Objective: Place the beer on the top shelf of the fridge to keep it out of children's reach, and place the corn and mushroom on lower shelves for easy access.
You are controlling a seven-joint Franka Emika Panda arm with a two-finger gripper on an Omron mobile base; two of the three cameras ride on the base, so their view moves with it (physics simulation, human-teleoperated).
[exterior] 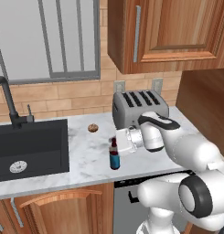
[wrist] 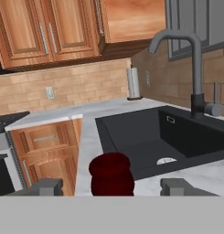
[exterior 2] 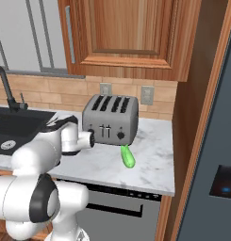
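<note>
Three views, taken in turn.

Left base view, beer: the beer point(exterior: 114, 156) stands upright on the white marble tabletop point(exterior: 86, 160), just below the middle of the frame, blue label around its body.
Left base view, claw: the claw point(exterior: 117, 145) sits at the end of the white arm that reaches in from the lower right, level with the bottle's reddish neck and just to its right; whether it touches the neck cannot be told here.
Left base view, mushroom: the mushroom point(exterior: 93, 128) lies on the tabletop up and left of the bottle, apart from it, near the right edge of the black sink point(exterior: 31, 148).
Left base view, toaster: a grey four-slot toaster point(exterior: 140, 109) stands right of centre, behind the arm.

Right base view, corn: the corn point(exterior 2: 127, 156) lies on the tabletop just below centre, right in front of the toaster's lower right corner.
Right base view, fridge: the fridge point(exterior 2: 216, 155) fills the right edge, its blue-lit panel at lower right.

Hand view, claw state: two grey fingers point(wrist: 45, 187) stand apart at the bottom of the frame, the dark red bottle top between them with clear gaps on both sides, so nothing is clamped.
Hand view, faucet: a dark faucet point(wrist: 191, 68) rises at upper right above the sink basin.
</note>
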